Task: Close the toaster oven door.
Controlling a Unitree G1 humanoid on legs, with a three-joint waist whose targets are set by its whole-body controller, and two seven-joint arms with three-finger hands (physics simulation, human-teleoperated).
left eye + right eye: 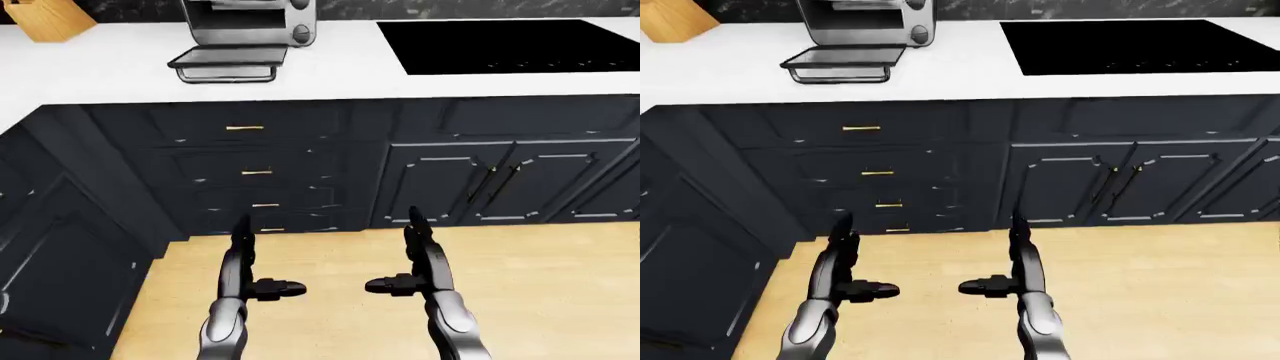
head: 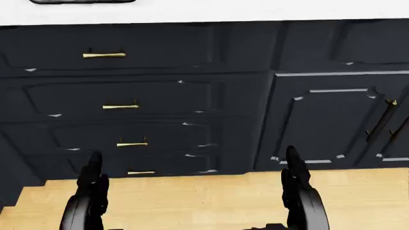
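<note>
We see the silver toaster oven [image 1: 250, 22] near the white counter's [image 1: 340, 75] far edge, its glass door [image 1: 228, 62] dropped flat toward us, long axis running left-right. Our left hand [image 1: 245, 274] and right hand [image 1: 420, 270] hover released, fingers spread, grasping nothing.

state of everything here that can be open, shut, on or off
silver toaster oven's drop-down door: open, folded down flat
dark navy drawers with brass handles: all shut
dark navy cabinet doors: shut
flat black cooktop: no glow visible
left hand: open, empty
right hand: open, empty
</note>
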